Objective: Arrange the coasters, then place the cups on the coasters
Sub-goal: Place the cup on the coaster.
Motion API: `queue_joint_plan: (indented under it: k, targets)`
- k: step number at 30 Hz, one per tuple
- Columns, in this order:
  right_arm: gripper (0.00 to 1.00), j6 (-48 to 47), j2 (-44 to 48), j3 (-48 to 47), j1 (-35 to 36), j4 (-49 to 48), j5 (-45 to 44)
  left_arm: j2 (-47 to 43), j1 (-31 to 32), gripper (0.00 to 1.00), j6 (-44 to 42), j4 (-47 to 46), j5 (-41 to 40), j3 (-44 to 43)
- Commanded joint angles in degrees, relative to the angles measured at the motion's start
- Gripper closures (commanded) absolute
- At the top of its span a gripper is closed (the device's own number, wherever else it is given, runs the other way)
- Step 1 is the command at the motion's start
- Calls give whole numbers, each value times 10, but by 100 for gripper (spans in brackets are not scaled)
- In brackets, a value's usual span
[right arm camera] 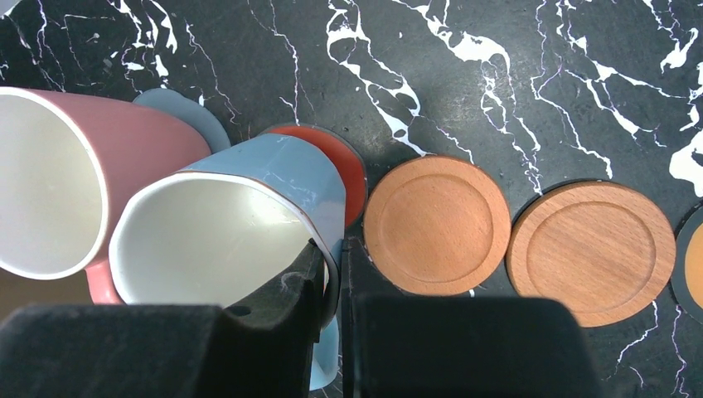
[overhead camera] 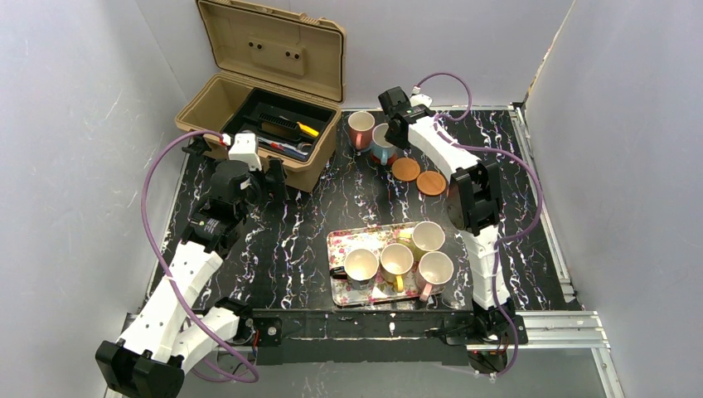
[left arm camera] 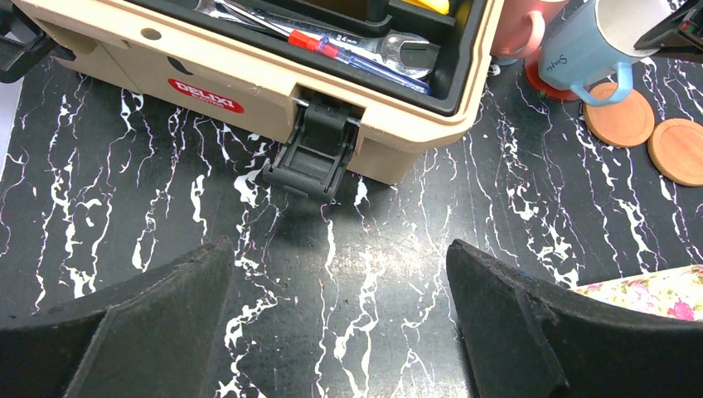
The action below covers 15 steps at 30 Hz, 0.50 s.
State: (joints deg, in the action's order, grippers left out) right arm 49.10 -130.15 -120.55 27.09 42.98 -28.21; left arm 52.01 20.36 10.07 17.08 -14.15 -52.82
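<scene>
The right pincer (right arm camera: 332,249) is closed on the wall of the blue cup (right arm camera: 273,170), with one finger inside the cup and one outside. That pinch on the rim is a good way to carry a cup without tipping it. The blue cup is at the far side of the worktop (overhead camera: 282,240), over the red coaster (right arm camera: 344,166). I cannot tell if its bottom is all the way down. It stands with its mouth up, so its long way runs up and down, and its handle points back toward the arm that holds it. Just beside it, a pink cup (right arm camera: 141,141) stands on a blue-grey coaster (right arm camera: 178,112). Next come two bare wooden coasters (right arm camera: 437,224) in a row, I think waiting for cups. Four more cups (overhead camera: 396,259) sit on the flowery tray (overhead camera: 330,240). The left pincer (left arm camera: 338,257) is wide open and holds nothing, hanging over the worktop in front of the toolbox (left arm camera: 207,75), out of the way.
</scene>
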Motion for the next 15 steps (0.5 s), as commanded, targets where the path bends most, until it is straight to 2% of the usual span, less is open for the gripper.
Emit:
queue_joint_plan:
  k: [1, 4, 7, 15]
  targets:
    - [99, 5, 7, -31, -5, -40, -2, -1, -2, 2, 0, 5, 0, -5]
    - [99, 6, 7, -29, -7, -44, 6, -1, -1, 2, 0, 4, 0, -5]
    - [88, 6, 8, -27, -8, -49, 10, -1, -2, 2, 0, 4, 0, -5]
    - [76, 6, 15, -24, -12, -50, 18, -1, -2, 2, 0, 5, 0, -5]
